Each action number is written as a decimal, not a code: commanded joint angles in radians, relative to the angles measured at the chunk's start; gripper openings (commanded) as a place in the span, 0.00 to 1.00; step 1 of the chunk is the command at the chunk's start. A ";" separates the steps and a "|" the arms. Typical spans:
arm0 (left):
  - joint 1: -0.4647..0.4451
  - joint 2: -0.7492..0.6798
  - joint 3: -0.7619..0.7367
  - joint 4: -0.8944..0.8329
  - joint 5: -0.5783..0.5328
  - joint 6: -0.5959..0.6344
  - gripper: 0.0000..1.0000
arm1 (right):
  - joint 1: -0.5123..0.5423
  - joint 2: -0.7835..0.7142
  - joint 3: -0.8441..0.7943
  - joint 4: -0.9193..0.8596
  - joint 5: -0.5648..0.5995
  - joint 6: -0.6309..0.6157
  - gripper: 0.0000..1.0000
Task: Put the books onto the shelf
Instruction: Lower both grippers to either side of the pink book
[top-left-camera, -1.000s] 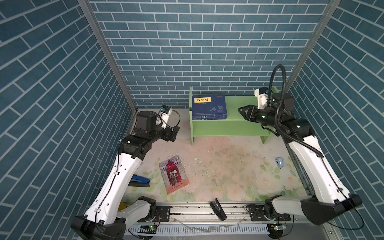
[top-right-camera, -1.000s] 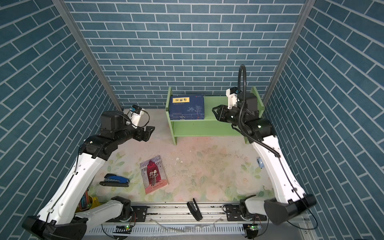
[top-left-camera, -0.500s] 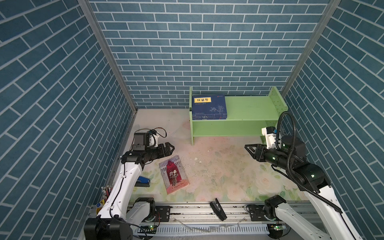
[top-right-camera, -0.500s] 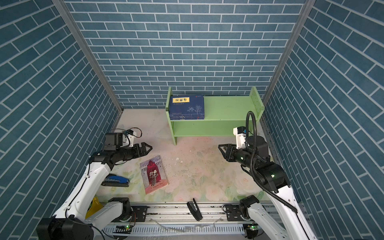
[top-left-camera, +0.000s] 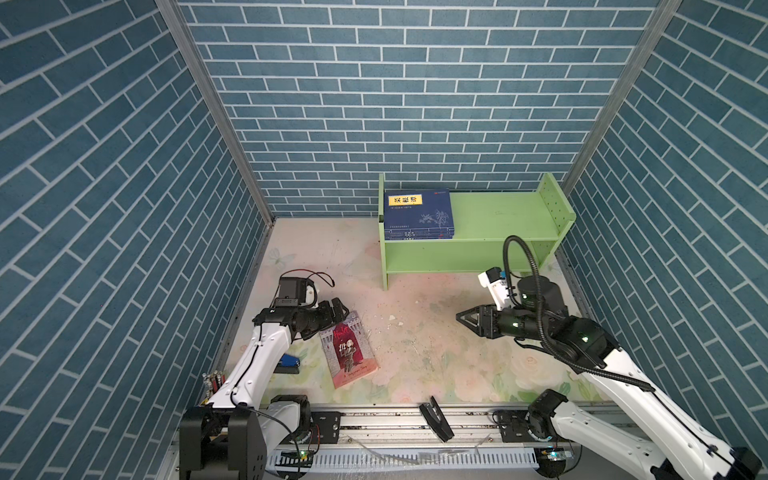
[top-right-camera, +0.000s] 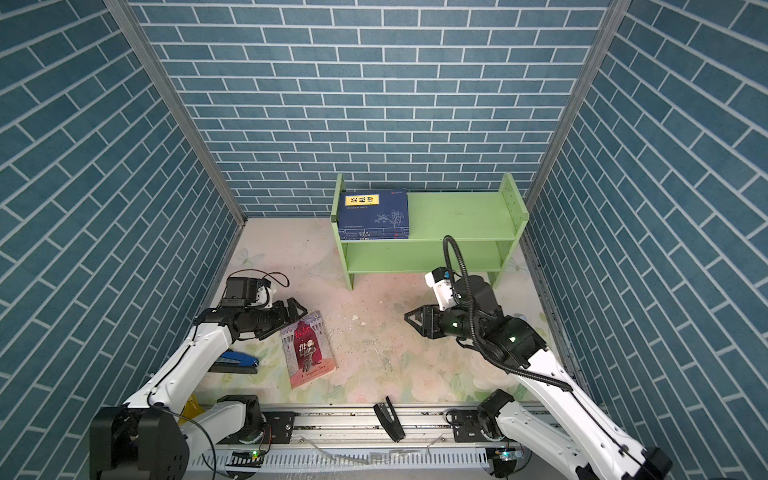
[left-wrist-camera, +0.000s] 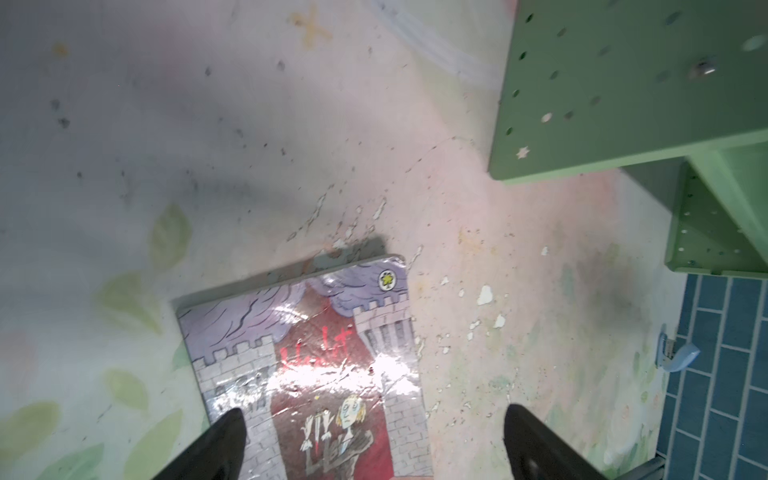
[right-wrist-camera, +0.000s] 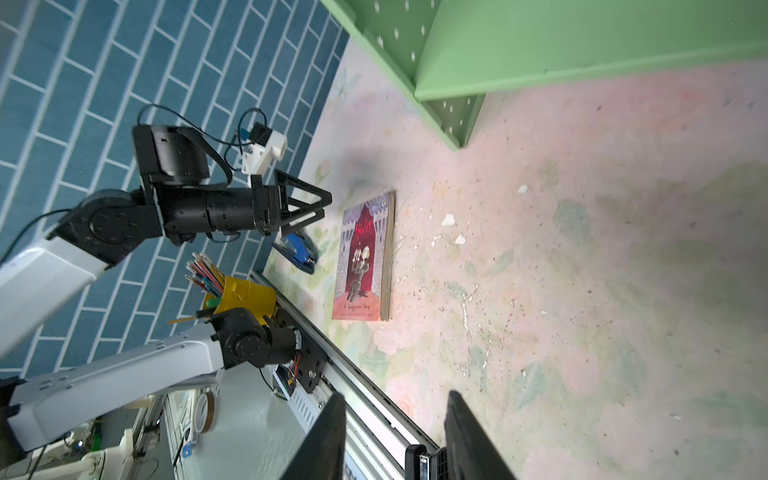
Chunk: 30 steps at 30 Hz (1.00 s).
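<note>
A red-and-grey illustrated book lies flat on the floor left of centre. My left gripper hovers low over its far end. In the left wrist view the gripper is wide open, one finger over the cover and one over bare floor. Several dark blue books are stacked flat at the left end of the top tier of the green shelf. My right gripper hangs in front of the shelf, partly open and empty.
A blue stapler lies under the left arm, near the left wall. A yellow pencil cup stands at the front left corner. A black clip sits on the front rail. A small light blue item lies by the right wall.
The left gripper came down from beside the shelf to the red book's far end. The right arm drew back from the shelf top toward the front, and its jaws opened somewhat.
</note>
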<state>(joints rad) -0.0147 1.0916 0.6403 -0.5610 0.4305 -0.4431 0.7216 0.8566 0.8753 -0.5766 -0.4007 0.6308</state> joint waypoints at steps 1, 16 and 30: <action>0.006 -0.012 -0.043 -0.014 -0.055 -0.026 0.99 | 0.093 0.042 -0.035 0.091 0.082 0.039 0.44; 0.009 0.093 -0.024 -0.022 -0.102 0.076 1.00 | 0.354 0.474 -0.153 0.625 0.307 0.144 0.50; -0.058 0.263 -0.065 0.041 -0.049 0.037 1.00 | 0.362 0.572 -0.212 0.769 0.358 0.230 0.50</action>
<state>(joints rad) -0.0399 1.3071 0.6182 -0.5320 0.3508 -0.3985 1.0790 1.4399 0.6712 0.1524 -0.0769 0.8185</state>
